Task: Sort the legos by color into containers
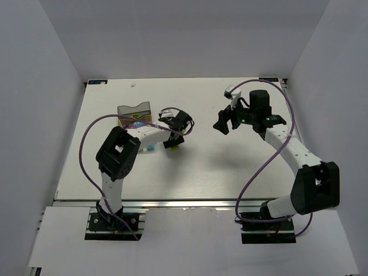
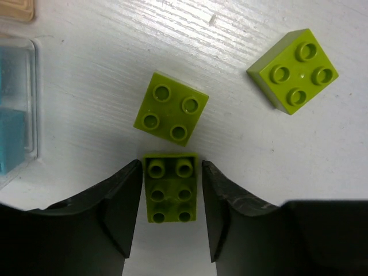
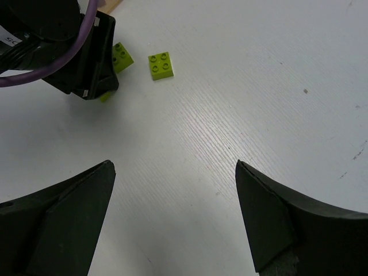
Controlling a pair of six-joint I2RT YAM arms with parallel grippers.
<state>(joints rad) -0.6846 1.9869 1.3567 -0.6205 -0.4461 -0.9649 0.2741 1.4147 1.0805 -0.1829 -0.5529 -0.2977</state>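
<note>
Your left tool is low over the bench. A long lime-green lego lies between its two fingers. The fingers sit just beside the lego on both sides, but you cannot tell if they squeeze it yet. Two square lime-green legos lie flat close by, one almost touching the long one and the other a bit apart. The containers stand at the far left of the bench, just left of these legos. The clear tray has teal-blue legos in it. Your right tool hangs over the bare bench on the right with its fingers spread wide, holding nothing.
</note>
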